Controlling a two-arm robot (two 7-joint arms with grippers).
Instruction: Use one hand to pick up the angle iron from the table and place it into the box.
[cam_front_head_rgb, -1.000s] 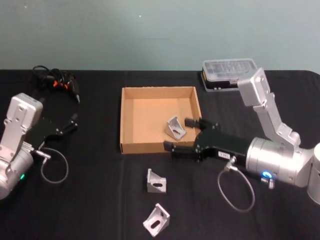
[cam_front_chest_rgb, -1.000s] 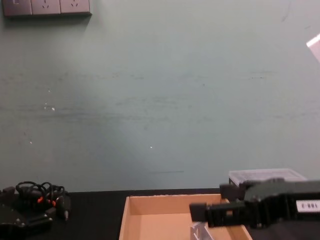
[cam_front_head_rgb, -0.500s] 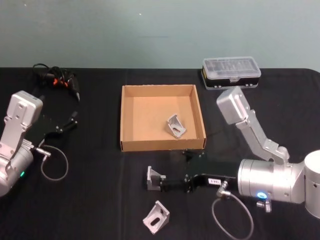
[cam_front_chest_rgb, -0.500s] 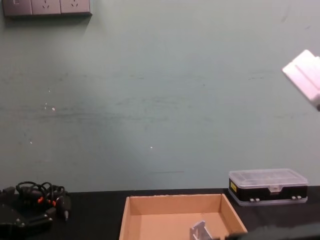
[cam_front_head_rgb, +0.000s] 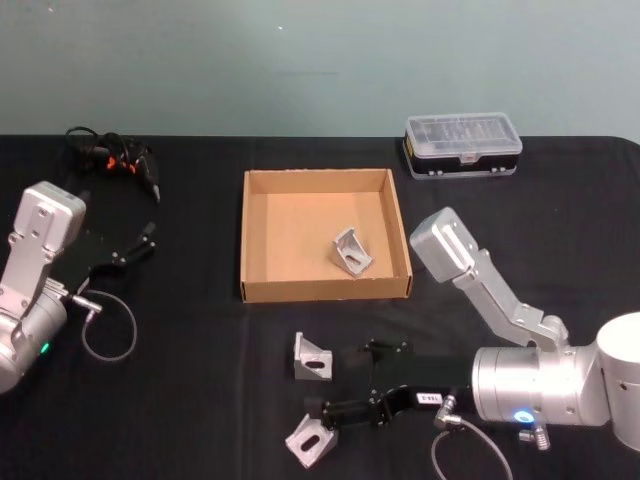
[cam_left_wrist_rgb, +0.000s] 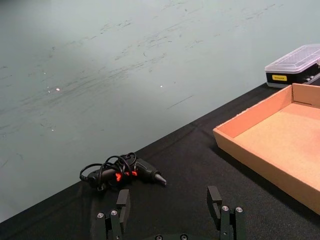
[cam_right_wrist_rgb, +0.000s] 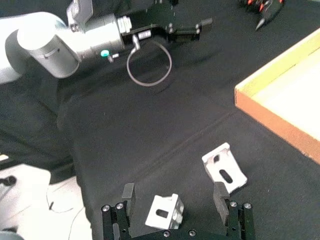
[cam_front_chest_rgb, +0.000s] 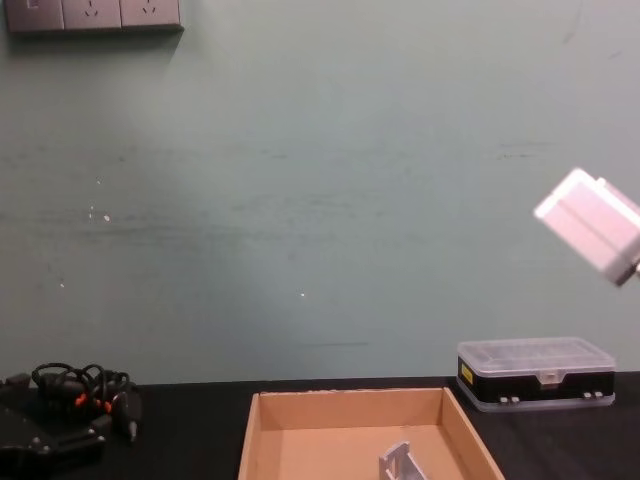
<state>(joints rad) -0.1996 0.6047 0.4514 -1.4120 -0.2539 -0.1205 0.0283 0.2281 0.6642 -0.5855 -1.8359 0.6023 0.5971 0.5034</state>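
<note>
The right gripper (cam_front_head_rgb: 335, 385) has moved on again! A second ago it hung over the near right corner of the box (cam_front_head_rgb: 320, 292), with its open fingers on either side of the third angle iron (cam_front_head_rgb: 352, 252) that lies inside. Half a second ago it was down in front of the box, its fingers pointing at the second angle iron (cam_front_head_rgb: 312, 358). Now it sits closer to the robot, low over the table (cam_front_head_rgb: 200, 400), jaws spread wide.

In the right wrist view the front angle iron (cam_right_wrist_rgb: 165, 212) lies between the two fingertips of the right gripper (cam_right_wrist_rgb: 173, 192), with a gap on either side. Whether a finger touches it I cannot tell. The second angle iron (cam_right_wrist_rgb: 224, 167) lies just past the fingertip on the box side, untouched.

Neither loose piece has shifted on the table, and the third angle iron has not stirred. In the chest view it shows as a grey tab (cam_front_chest_rgb: 400, 462) inside the box's walls. The arm's silver elbow segment (cam_front_chest_rgb: 590, 225) has swung lower and further in there.

The left gripper (cam_front_head_rgb: 148, 243) has not budged, parked well off to the left with its fingers apart. The cable bundle (cam_left_wrist_rgb: 120, 172) lies ahead of its fingertips. The black case (cam_front_head_rgb: 462, 145) stays behind the box.
</note>
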